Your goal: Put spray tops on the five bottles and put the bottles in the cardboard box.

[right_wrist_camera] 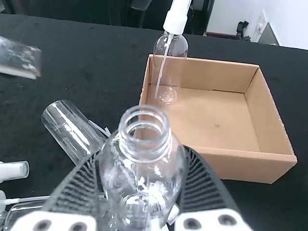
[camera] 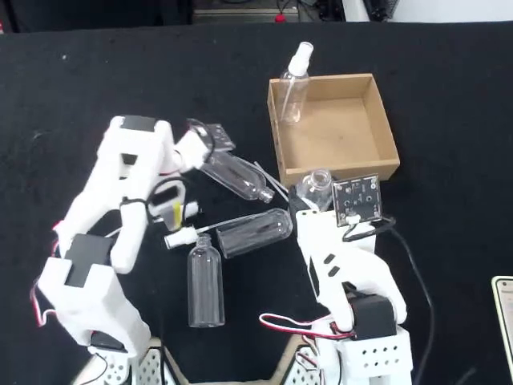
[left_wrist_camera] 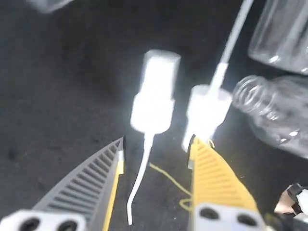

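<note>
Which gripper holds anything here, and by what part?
The right gripper grips an uncapped clear bottle by its body, just below the neck. The left gripper is open over loose spray tops, holding nothing.

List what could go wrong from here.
1. The open left gripper sits at the thin tube of one white plastic spray top, with a second white spray top close beside it. Closing might pinch only the tube or knock the neighbour away.
2. The right gripper holds an uncapped clear plastic bottle near the brown cardboard box. A swing could bump the box and topple the capped bottle standing in its corner.
</note>
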`<move>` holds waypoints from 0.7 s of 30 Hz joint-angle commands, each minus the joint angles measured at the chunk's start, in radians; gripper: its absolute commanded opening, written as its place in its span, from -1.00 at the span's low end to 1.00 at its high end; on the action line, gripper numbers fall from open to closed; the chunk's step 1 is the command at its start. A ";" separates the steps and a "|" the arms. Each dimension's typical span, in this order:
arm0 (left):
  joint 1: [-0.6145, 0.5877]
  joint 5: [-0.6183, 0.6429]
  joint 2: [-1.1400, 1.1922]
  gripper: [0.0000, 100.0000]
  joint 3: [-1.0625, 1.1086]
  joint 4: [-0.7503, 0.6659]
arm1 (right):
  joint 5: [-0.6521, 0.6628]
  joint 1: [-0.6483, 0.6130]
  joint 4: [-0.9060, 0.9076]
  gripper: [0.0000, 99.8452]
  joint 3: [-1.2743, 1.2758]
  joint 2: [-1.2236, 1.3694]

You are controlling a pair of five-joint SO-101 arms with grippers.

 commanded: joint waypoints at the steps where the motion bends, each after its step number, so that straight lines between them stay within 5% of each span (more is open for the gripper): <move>1: 0.051 -0.006 -0.006 -0.56 -0.051 0.011 | -0.003 -0.009 0.000 -0.96 -0.007 -0.018; 21: 0.054 -0.005 0.084 -0.56 -0.071 -0.110 | -0.003 -0.011 -0.003 -0.96 0.008 -0.018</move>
